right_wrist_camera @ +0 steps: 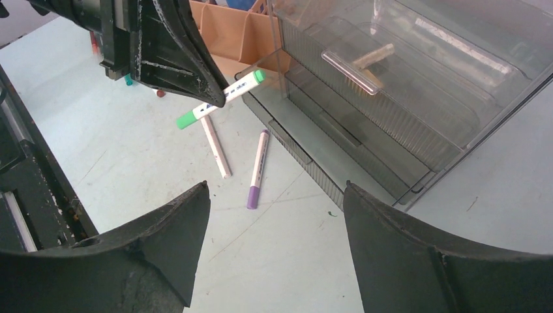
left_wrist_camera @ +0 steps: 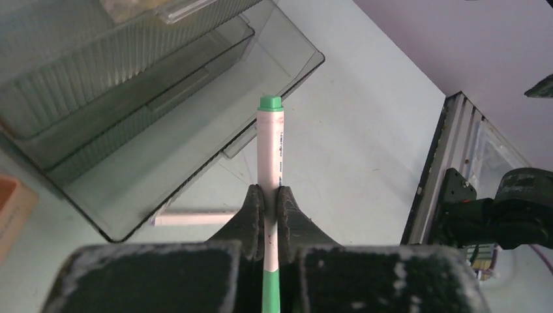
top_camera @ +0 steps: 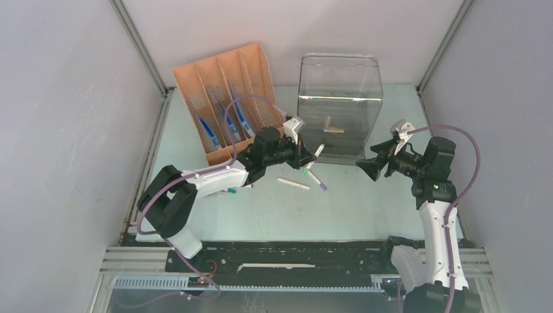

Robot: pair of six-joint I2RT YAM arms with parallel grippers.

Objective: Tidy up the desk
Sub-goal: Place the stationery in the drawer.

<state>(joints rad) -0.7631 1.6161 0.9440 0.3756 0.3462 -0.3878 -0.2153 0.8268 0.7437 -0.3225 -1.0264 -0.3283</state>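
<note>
Markers are basically the whole job here. Closest to the arm bases, the right end effector point(right_wrist_camera: 275, 189) hangs over the pale green worktop point(top_camera: 352, 208) with its fingers spread wide and nothing between them.

A bit further out, two loose ones lie flat on the worktop, near each other: a purple marker point(right_wrist_camera: 256, 171) and a pale pink marker point(right_wrist_camera: 215, 147). Both sit just in front of the clear drawer unit point(top_camera: 339, 104).

Above the pink one, the left end effector point(left_wrist_camera: 270, 195) is pressed together on a green marker point(left_wrist_camera: 270, 140), which is held up off the surface. Its long axis runs crosswise to the fingers, cap end back, and the other end points at the bottom front of the drawer unit, close by. The lowest drawer looks pulled out a little, but I can't say for sure.

At the back left stands the orange file sorter point(top_camera: 225, 98), right behind the left arm, with blue things in its slots.

My guess is the next move all comes down to that cap-back line. The left arm is nearer to both containers, so it either pushes ahead to the drawers or swings back to the sorter.
</note>
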